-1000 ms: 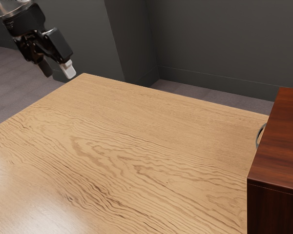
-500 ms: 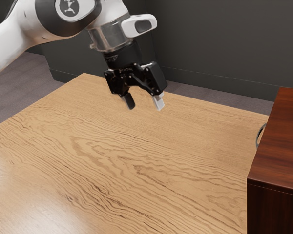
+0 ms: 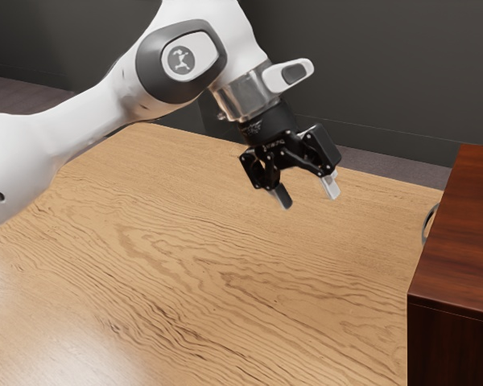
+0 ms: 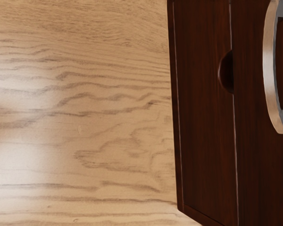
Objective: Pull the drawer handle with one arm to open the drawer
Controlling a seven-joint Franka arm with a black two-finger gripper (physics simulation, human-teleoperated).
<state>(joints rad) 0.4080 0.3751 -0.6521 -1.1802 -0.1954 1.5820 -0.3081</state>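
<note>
A dark red wooden drawer cabinet stands at the exterior view's right edge on the light wood table. A thin curve of its grey metal handle peeks out past its left face. My gripper hangs open above the table's far middle, well apart from the cabinet, to the exterior view's left of it. In the wrist view the cabinet front rises ahead, with the curved silver handle on it.
Beyond the table lie grey floor and dark walls. The white arm reaches in from the exterior view's left over the table's far part.
The arm has swept from the exterior view's upper left toward the right and lowered a little, bringing the open gripper closer to the cabinet.
</note>
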